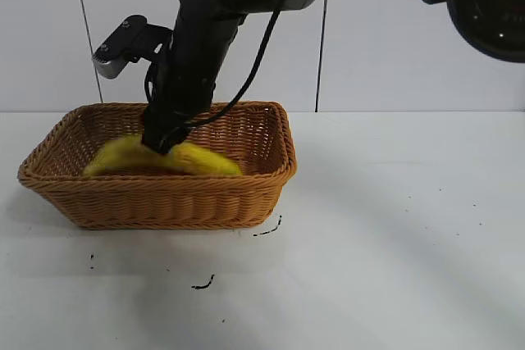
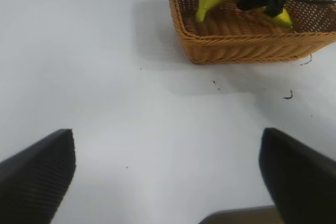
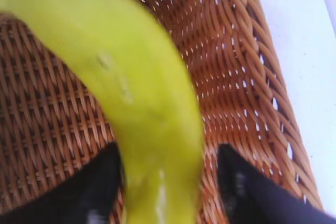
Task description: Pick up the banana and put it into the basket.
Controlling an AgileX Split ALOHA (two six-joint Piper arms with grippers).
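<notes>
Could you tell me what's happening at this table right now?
The right gripper has reached down into the basket and is opening around the banana, which is inside the basket, at or just above its floor. The jaws are letting go of it now. The left gripper is open and holds nothing, hanging over the bare white table a way off from the basket.

A white surface (image 1: 394,227) fills the foreground, marked with a few small dark scuffs (image 1: 203,284) and specks. Behind it stands a pale wall (image 1: 394,55) of panels, split by thin dark vertical seams (image 1: 321,55). Soft shadows lie across the surface.
</notes>
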